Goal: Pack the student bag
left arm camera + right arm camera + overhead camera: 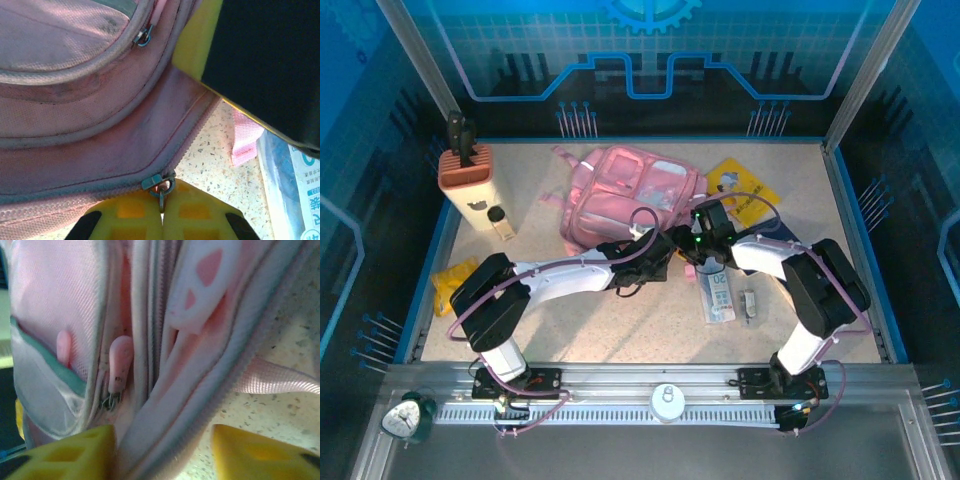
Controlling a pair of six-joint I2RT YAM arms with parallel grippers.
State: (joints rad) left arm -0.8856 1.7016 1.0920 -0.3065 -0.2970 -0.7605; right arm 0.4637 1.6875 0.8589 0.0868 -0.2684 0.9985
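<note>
Speckled beige tabletop [620, 330] inside a blue-walled booth carries the student bag [630, 200], which lies flat on the far middle of the surface. Its long axis runs roughly left to right, with the pockets facing up.

The 2 arms converge on the bag's near right corner, so the bag lies beyond both hands, away from the bases. The left gripper [161, 200] has its yellow fingers pressed together on the metal zipper pull [160, 187], which sits on the zip line along the bag's near edge. The right gripper [162, 437] stands just beside it with its jaws apart. The bag's piped rim runs up between them: the left finger is against the fabric, and the right finger stands clear over bare table. From this blurred close view I cannot say for certain that it pinches anything, but it looks like a loose straddle and not a hold. A pink strap [280, 382] trails out onto the table at that side.

The step in hand looks like opening the main compartment. The zip track runs away from the pull along the bag's edge (leftward and around, as far as the left wrist view shows), so the left arm, already on the pull, is the 1 placed to draw it. The right hand would need to clamp the rim to keep the soft bag from dragging.
</note>
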